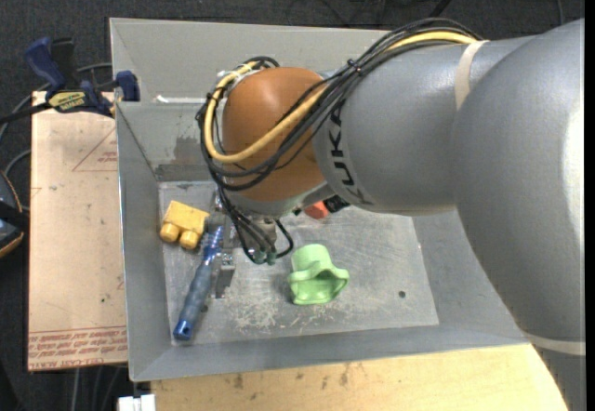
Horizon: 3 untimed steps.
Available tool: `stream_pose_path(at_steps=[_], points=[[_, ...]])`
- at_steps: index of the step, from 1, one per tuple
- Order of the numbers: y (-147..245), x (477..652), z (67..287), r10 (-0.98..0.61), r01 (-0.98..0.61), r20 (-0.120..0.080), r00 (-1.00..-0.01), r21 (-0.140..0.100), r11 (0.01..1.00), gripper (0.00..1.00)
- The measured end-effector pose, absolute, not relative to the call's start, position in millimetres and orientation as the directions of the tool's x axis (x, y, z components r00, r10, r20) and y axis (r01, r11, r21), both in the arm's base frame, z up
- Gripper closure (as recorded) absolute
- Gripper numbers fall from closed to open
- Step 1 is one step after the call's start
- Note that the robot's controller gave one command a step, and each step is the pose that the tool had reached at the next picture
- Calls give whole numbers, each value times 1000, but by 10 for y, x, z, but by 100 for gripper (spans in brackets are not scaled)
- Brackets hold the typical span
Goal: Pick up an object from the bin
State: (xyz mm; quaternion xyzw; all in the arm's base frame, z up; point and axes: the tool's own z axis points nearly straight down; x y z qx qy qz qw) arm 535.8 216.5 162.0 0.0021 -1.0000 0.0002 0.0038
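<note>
Rod (pixel 195 296) (blue) beside yellow block (pixel 182 224)

The bin (pixel 372 311) is dull grey metal, its floor scuffed and scratched around the smooth, slightly glossy green plastic piece (pixel 316 275), left of which lie a matt yellow plastic block (pixel 183 222) and a shiny blue rod (pixel 195 296).

You have, in the bin (pixel 390 260): lumpy block (pixel 183 224) at left; pen-like stick (pixel 197 293) just in front of it; cup-like piece (pixel 316 274) right of both.
</note>
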Motion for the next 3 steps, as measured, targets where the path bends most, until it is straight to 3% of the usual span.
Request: stream_pose_path(at_steps=[1,2,3], points=[[2247,5268,736,-410,-410,-6,-912,1,912,0],[2234,5226,736,-413,-413,18,-911,1,911,100],[2094,5144,2207,-590,-590,-7,-808,-1,808,100]])
